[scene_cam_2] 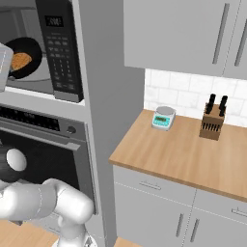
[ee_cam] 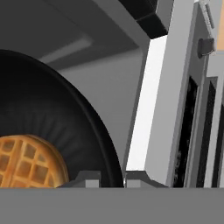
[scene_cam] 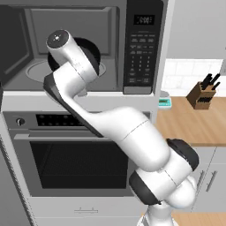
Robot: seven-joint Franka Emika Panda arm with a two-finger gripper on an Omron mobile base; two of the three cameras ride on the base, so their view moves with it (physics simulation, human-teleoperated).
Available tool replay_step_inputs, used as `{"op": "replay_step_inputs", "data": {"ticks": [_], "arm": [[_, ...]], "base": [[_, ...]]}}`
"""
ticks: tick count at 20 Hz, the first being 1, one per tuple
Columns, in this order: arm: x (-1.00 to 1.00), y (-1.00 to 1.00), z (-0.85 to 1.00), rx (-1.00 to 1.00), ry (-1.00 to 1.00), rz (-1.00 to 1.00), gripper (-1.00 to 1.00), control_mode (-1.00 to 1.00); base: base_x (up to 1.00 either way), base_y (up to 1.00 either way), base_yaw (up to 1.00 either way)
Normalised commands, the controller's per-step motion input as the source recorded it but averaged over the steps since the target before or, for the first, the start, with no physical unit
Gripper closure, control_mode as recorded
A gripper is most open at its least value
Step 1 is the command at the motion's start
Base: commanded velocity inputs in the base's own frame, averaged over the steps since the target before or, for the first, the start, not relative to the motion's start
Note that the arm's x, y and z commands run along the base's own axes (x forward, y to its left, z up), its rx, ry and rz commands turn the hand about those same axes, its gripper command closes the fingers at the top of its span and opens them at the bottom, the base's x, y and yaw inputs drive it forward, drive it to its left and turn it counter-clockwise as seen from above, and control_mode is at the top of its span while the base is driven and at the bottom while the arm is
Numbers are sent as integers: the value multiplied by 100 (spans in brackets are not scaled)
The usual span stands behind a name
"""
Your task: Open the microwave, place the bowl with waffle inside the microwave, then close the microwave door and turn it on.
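The arm (scene_cam: 132,137) rises from low down in front of the oven (scene_cam: 75,150) and reaches up and forward into the open microwave (scene_cam: 79,44). Its wrist sits right at the mouth of the grey cavity.

From the hand view, the gripper (ee_cam: 113,178) has its two dark tips set close together on either side of the rim of the bowl (ee_cam: 57,113), so the fingers are pinched on that rim. The waffle (ee_cam: 28,162) lies flat in the bowl, golden and gridded.

In the right base view the bowl hangs tilted inside the cavity, its open face turned outward, above the turntable (scene_cam_2: 36,72); whether it touches the glass I cannot tell. The keypad panel (scene_cam_2: 60,50) stands just to its right, with the small display at the top. The door (scene_cam: 11,39) is swung wide to the left.

Farther off to the right, on the wooden counter (scene_cam_2: 183,154), a small scale (scene_cam_2: 163,117) sits near the wall, and a knife block (scene_cam_2: 212,123) stands well apart from it.
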Motion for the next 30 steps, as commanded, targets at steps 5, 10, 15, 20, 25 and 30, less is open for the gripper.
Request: {"op": "replay_step_inputs", "data": {"ticks": [5, 10, 15, 20, 25, 30], "arm": [[52, 0, -6, 0, 0, 0, 100, -100], [29, 0, -10, 0, 0, 0, 100, -100], [29, 0, -22, 0, 0, 0, 100, -100], [37, 0, -21, 0, 0, 0, 100, -100], [52, 0, -20, 0, 0, 0, 100, -100], [62, 0, -18, 0, 3, 0, 100, -100]], "base": [[0, 0, 0], [0, 0, 0], [0, 0, 0], [0, 0, 0], [0, 0, 0], [0, 0, 0]]}}
